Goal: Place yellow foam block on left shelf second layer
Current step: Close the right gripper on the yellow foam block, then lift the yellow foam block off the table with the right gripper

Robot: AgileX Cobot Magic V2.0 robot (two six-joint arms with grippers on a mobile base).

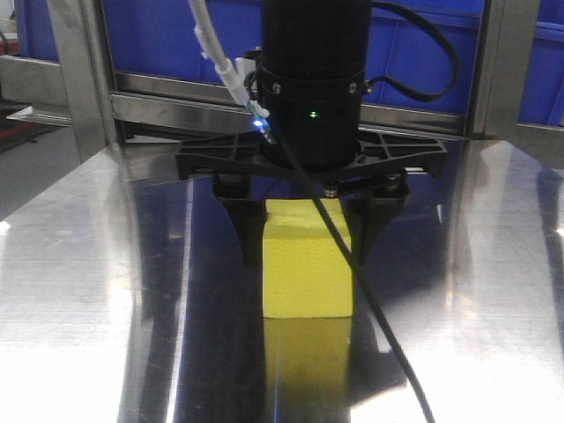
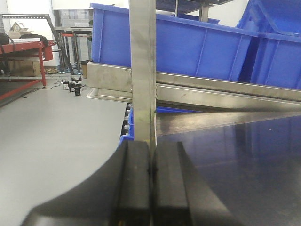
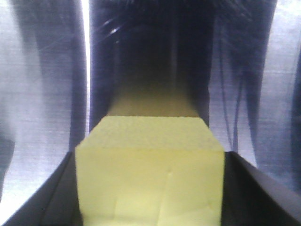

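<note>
The yellow foam block (image 1: 308, 282) stands on a shiny metal shelf surface (image 1: 88, 264), its base touching the metal. My right gripper (image 1: 307, 251) comes down from above with a black finger against each side of the block. In the right wrist view the block (image 3: 150, 188) fills the space between the two black fingers of the right gripper (image 3: 150, 157). My left gripper (image 2: 151, 150) is shut and empty, its pads pressed together, in front of an upright metal shelf post (image 2: 142, 70).
Blue plastic bins (image 1: 176, 35) sit behind a metal rail at the back of the shelf. A black cable (image 1: 379, 326) hangs across the block's right side. In the left wrist view a blue bin (image 2: 188, 42) rests on a shelf rail, with grey floor (image 2: 47, 132) to the left.
</note>
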